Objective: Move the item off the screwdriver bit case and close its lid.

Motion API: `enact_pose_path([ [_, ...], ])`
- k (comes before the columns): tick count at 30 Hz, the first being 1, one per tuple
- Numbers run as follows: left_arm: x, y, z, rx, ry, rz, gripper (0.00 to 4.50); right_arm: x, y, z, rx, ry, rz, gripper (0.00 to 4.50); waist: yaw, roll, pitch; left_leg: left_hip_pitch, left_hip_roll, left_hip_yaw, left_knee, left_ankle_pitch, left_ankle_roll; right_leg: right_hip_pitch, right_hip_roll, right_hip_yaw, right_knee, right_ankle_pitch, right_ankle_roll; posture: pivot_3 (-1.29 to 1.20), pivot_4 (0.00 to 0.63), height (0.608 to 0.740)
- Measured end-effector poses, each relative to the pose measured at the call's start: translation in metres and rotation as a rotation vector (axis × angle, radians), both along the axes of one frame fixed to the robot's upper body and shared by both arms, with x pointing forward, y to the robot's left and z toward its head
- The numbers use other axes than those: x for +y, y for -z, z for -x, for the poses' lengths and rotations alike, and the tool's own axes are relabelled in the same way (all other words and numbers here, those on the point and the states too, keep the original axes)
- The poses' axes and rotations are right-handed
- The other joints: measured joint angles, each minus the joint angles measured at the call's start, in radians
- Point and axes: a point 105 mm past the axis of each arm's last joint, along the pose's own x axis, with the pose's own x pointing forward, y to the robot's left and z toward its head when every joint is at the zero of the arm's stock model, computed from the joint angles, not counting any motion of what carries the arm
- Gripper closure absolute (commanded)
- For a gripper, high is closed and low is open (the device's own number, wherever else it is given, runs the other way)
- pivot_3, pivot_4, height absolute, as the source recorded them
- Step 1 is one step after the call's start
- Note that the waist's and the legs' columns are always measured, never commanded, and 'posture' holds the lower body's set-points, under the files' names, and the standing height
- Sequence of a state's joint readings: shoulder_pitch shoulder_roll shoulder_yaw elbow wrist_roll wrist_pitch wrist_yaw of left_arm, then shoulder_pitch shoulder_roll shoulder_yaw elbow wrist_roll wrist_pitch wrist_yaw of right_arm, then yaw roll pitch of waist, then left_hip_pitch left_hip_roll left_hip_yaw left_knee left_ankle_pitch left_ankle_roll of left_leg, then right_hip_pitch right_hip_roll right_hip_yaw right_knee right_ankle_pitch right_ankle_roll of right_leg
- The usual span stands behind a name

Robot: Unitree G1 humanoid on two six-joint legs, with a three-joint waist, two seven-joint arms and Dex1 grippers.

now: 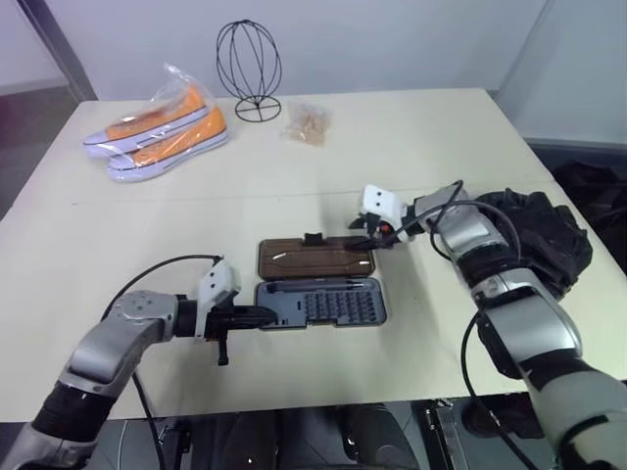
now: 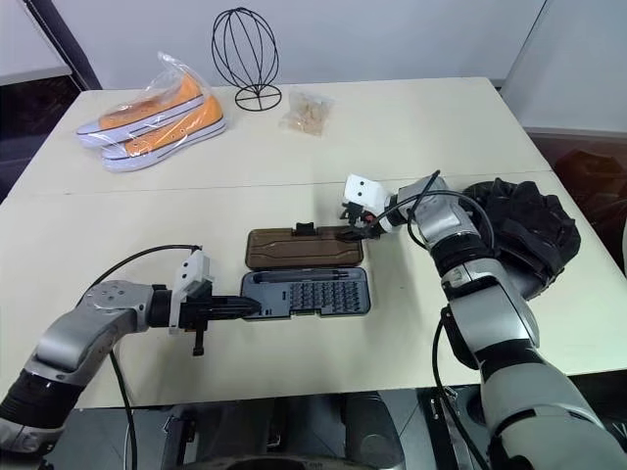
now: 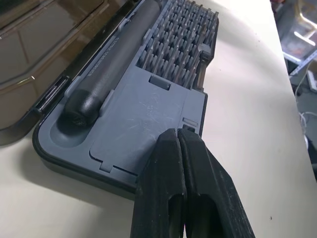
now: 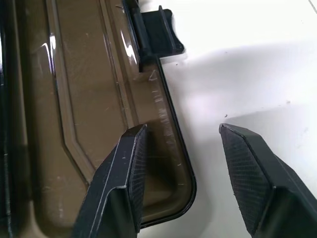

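Lying open at frame centre: case (image 1: pixel 321 302) with long axis running left-right, lid (image 1: pixel 315 258) folded flat behind, latch tab (image 1: pixel 313 239) pointing toward the frame top. Pressing on the case's left end, left gripper (image 1: pixel 263 316) pinched closed. Straddling the lid's right corner, right gripper (image 4: pixel 181 163) spread apart. Sitting at right edge: mitt (image 1: pixel 544 235).

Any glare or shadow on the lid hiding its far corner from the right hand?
Right wrist view: small white glints on the lid, but its corner edge reads clearly between the open fingers of the right hand; a soft shadow lies on the table beside it. Left eye view: lighting even, lid glossy, small white glints.
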State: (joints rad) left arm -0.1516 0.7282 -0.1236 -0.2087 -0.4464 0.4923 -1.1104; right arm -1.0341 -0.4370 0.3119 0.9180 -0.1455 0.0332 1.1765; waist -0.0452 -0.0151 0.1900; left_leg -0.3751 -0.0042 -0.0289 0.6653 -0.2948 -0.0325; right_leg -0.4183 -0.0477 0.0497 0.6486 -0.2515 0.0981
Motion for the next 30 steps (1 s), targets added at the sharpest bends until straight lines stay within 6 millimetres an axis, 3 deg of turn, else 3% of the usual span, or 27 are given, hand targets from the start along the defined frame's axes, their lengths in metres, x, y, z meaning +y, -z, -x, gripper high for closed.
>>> enact_pose_path([
  [3, 0.000, 0.000, 0.000, -0.001, 0.000, -0.003, 4.50, 0.003, 0.002, 0.001, -0.010, -0.039, 0.019, 4.44, -0.001, 0.000, 0.000, 0.001, 0.000, 0.000, 0.000, 0.000, 0.000, 0.001, 0.000, 0.000, 0.000, 0.000, 0.000, 0.00, 0.150, 0.740],
  [23, 0.001, 0.001, -0.001, 0.016, -0.010, 0.000, 4.50, 0.004, 0.002, 0.004, -0.209, -0.166, 0.121, 4.44, -0.005, 0.000, -0.001, 0.005, 0.001, -0.001, 0.000, 0.000, 0.000, 0.005, 0.001, 0.000, 0.000, 0.000, -0.001, 0.00, 0.150, 0.740],
  [30, -0.001, 0.002, -0.002, 0.022, -0.011, 0.012, 4.50, 0.009, -0.022, 0.011, -0.400, -0.187, 0.151, 4.44, 0.001, 0.000, 0.000, 0.004, 0.001, -0.001, 0.000, 0.000, 0.000, 0.005, 0.001, 0.000, 0.000, 0.000, -0.001, 0.00, 0.150, 0.740],
])
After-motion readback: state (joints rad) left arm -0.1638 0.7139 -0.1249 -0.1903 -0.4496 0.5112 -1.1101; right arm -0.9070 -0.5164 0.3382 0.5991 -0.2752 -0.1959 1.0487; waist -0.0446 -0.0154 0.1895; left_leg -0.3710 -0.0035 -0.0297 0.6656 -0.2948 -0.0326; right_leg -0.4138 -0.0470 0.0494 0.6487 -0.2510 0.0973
